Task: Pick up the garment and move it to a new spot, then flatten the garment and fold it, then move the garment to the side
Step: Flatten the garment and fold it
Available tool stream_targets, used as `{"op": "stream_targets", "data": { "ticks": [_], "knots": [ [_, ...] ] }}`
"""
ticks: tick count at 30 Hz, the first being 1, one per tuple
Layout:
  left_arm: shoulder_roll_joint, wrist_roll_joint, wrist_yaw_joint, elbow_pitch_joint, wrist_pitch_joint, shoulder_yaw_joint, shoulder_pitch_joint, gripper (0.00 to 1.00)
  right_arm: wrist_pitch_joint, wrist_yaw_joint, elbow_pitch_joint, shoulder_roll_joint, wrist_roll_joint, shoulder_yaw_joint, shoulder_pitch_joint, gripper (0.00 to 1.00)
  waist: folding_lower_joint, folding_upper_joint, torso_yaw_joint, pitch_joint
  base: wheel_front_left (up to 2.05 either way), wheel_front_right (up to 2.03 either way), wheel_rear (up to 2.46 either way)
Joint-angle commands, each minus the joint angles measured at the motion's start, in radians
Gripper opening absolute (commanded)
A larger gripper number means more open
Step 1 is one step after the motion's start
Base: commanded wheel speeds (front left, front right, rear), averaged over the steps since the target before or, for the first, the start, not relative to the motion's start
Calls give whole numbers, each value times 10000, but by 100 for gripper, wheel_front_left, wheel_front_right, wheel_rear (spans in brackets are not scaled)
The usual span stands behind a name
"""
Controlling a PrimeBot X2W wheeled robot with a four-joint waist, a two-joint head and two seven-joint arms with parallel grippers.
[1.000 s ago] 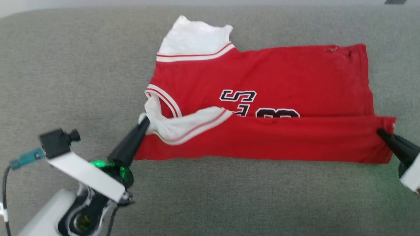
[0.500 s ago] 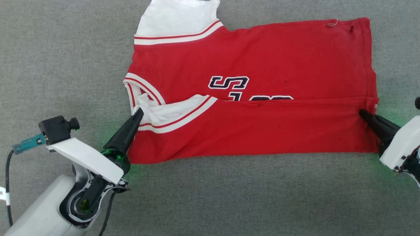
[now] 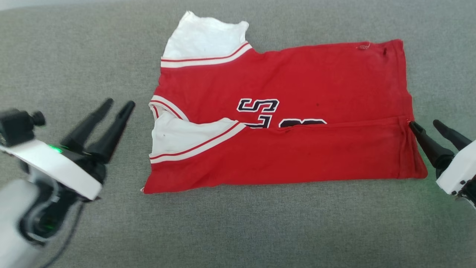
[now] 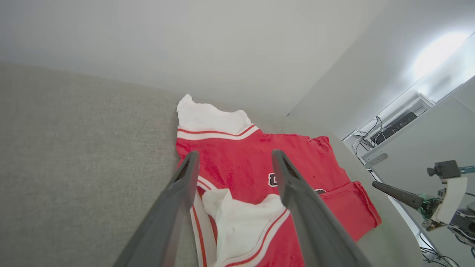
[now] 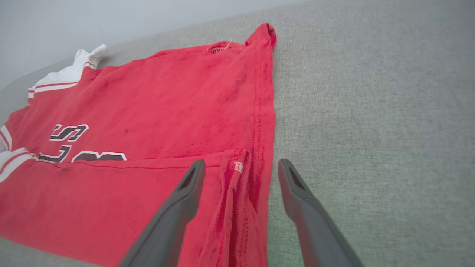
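You have the left gripper (image 3: 120, 102) at the middle left of the head view, its two dark fingers spread apart with nothing between them. It sits clear of the garment (image 3: 297, 149), with a strip of the grey fabric surface (image 3: 238, 223) showing between the fingertips and the shirt's collar end.

In the left wrist view the same spread fingers (image 4: 185, 178) frame the shirt. A white sleeve (image 4: 237, 230) shows in the gap between them.

The garment lies flat across the centre of the head view, collar end toward frame left and hem toward frame right. Its lower long edge is folded up over the front, so the fold covers the lower half of the black lettering (image 3: 260, 106). One white sleeve end sticks out at the upper left, and the other lies folded in at the lower left.

Your right gripper (image 3: 424, 123) is at the right edge of the frame, jaws also wide and holding nothing. Its frame-left fingertip sits right at the shirt's hem edge, by the corner of the folded flap, and you cannot tell whether it touches.

In the right wrist view the hem runs up between the open fingers. The frame-left finger (image 5: 178, 207) is over red cloth and the other is over the bare grey surface.
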Motion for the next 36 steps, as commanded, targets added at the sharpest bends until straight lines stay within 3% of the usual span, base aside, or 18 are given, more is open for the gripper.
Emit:
{"op": "stream_targets", "data": {
  "ticks": [1, 5, 11, 17, 30, 31, 33, 35, 36],
  "knots": [
    [288, 182, 24, -130, 103, 3, -190, 100, -79, -6, -145, -9, -57, -53, 109, 100, 0, -1, 34, -170, 0, 0, 0],
    [1212, 607, 134, -744, 1319, -469, -407, 100, -136, -6, -570, -29, -201, -269, 258, 100, 0, -1, 39, -300, 0, 0, 0],
    [1929, 299, 997, -1746, 4014, -1407, -438, 100, 92, -6, -1067, 159, -459, -476, 317, 100, 0, -1, -60, -240, 0, 0, 0],
    [1713, -416, 1385, -1547, 5379, -1765, -542, 100, 203, -6, -1263, 377, -557, -568, 220, 100, 0, -1, -246, -84, 0, 0, 0],
    [756, -1422, 581, 710, 7118, -2450, -559, 100, 247, -6, -1219, 289, -356, -707, -90, 100, 0, -1, -982, 315, 0, 0, 0],
    [705, -1412, 565, 806, 7149, -2465, -600, 95, 252, -6, -1232, 271, -367, -704, -113, 100, 0, -1, -1011, 342, 0, 0, 0],
    [577, -1454, 551, 1021, 7202, -2478, -645, 49, 340, -6, -1280, 205, -384, -606, -130, 100, 0, -1, -1054, 376, 0, 0, 0],
    [483, -1405, 496, 1141, 7239, -2511, -666, 37, 502, -6, -1350, 110, -416, -465, -133, 100, 0, -1, -1083, 410, 0, 0, 0],
    [434, -1374, 465, 1183, 7224, -2514, -694, 20, 592, -6, -1401, 55, -432, -374, -127, 100, 0, -1, -1090, 429, 0, 0, 0]
  ]
}}
